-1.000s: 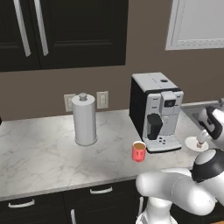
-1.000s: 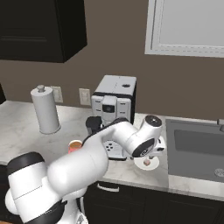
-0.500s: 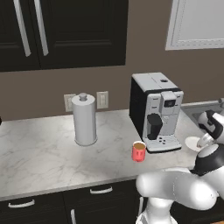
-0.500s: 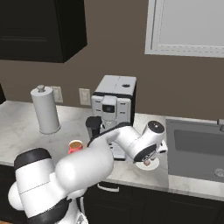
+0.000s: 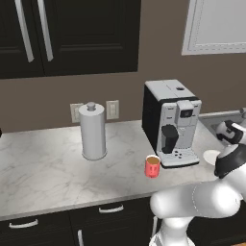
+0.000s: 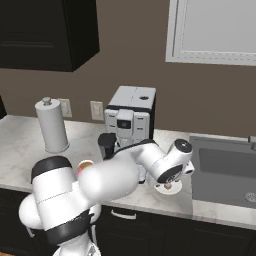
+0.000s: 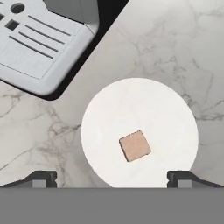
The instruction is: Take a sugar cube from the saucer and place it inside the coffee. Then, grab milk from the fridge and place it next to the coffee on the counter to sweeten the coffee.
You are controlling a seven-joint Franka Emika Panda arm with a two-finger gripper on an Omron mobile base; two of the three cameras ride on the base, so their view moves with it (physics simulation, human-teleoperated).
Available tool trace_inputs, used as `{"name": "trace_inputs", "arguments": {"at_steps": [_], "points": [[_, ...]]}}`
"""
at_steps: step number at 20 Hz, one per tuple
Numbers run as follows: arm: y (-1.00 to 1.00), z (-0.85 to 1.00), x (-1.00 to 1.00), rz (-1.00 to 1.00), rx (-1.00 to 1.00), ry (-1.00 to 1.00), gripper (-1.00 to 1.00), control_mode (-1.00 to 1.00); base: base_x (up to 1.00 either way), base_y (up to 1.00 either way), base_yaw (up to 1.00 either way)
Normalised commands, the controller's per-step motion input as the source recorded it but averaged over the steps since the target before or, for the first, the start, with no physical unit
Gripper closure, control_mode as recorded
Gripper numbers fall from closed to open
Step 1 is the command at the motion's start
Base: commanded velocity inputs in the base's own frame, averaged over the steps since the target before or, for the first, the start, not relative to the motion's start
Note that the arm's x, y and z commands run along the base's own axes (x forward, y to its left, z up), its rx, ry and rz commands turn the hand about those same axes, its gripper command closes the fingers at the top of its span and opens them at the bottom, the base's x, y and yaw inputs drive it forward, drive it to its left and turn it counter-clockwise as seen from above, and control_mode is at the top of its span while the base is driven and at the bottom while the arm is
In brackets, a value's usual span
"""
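Observation:
In the hand view the saucer [image 7: 166, 109], a round white dish, lies on the marble counter [image 7: 183, 39] with a tan sugar cube [image 7: 135, 146] just below its middle. My gripper [image 7: 111, 179] hangs right above the dish, open, its two dark fingertips [image 7: 41, 178] standing wide on either side of the cube with nothing between them. The right base view has the hand low over the saucer [image 6: 161, 189]. The coffee [image 5: 153, 166], a red mug of brown liquid, stands in front of the coffee machine, left of the saucer [image 5: 209, 156]. The fridge and the milk are out of view.
A black-and-silver coffee machine [image 5: 170, 122] stands just behind the mug and saucer; its drip tray [image 7: 35, 43] lies close to the dish. A paper-towel holder [image 5: 92, 130] is farther left. A sink [image 6: 225, 170] is sunk in the counter to the right. Black cabinets hang above.
The hand has come down a little closer over the saucer. Its jaws have stayed wide open, and the mug, saucer and cube have not moved.

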Motion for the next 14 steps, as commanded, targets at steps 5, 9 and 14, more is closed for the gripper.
{"name": "trace_inputs", "arguments": {"at_steps": [5, 9, 14], "points": [[0.0, -0.21, 0.08, 0.07, 0.0, 0.0, -1.0, -1.0, 0.0, 0.0, 0.0], [0.0, -0.17, 0.08, 0.01, 0.0, 0.0, -1.0, -1.0, 0.0, 0.0, 0.0], [0.0, -0.13, 0.13, 0.0, 0.0, 0.0, -1.0, -1.0, 0.0, 0.0, 0.0]]}}
